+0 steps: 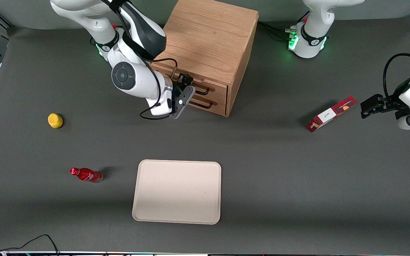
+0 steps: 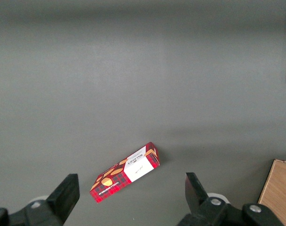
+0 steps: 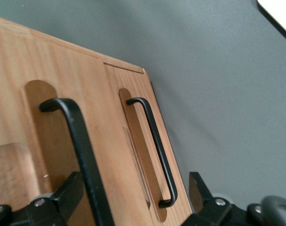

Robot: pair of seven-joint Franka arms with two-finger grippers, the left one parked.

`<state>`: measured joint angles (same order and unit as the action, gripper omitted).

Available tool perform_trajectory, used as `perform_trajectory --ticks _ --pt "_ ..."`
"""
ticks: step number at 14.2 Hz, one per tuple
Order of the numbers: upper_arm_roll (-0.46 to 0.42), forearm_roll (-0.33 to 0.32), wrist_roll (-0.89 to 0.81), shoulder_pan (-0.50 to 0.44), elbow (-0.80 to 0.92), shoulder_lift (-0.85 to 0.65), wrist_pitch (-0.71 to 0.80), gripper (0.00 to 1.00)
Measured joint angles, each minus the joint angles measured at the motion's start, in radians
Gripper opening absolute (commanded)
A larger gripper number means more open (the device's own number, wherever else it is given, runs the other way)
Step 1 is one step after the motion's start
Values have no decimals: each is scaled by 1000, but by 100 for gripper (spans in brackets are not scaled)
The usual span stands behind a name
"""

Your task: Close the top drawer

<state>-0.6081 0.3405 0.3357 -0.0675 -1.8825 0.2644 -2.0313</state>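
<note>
I am holding the claw (image 1: 185, 95) right at the front of the oak cabinet (image 1: 210, 39), its fingers (image 3: 62, 197) spread apart around the black wire handle (image 3: 81, 150) of the top drawer (image 1: 199, 85) without clamping it. The top drawer is sitting nearly flush with the cabinet face, just above the lower drawer (image 3: 143, 155), whose own black handle (image 3: 154, 146) is showing beside the claw. The cabinet is standing near the bench's edge farthest from the front camera. I am seeing a beige tray (image 1: 177, 192) near the bench's camera-side edge, a red bottle (image 1: 86, 175) lying beside it, a yellow lemon (image 1: 55, 120) toward the working arm's end, and a red plaid box (image 1: 330, 114) toward the parked arm's end.
</note>
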Motion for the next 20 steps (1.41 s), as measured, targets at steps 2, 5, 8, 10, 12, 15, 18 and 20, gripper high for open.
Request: perform_trajectory --ticks 2,5,8,10,12,15,18,20 --pt "0 5 0 6 30 -12 52 100" --pt "0 8 0 9 76 -36 114 100" --pt "0 9 -2 9 90 -75 152 100" --pt "7 9 -10 12 91 -108 175 100" --pt "28 8 -11 17 92 -147 206 100" --pt "93 -8 -25 24 94 -221 258 100" --pt "148 -52 -101 28 97 -324 300 100" --pt "168 -92 -220 27 87 -392 323 100"
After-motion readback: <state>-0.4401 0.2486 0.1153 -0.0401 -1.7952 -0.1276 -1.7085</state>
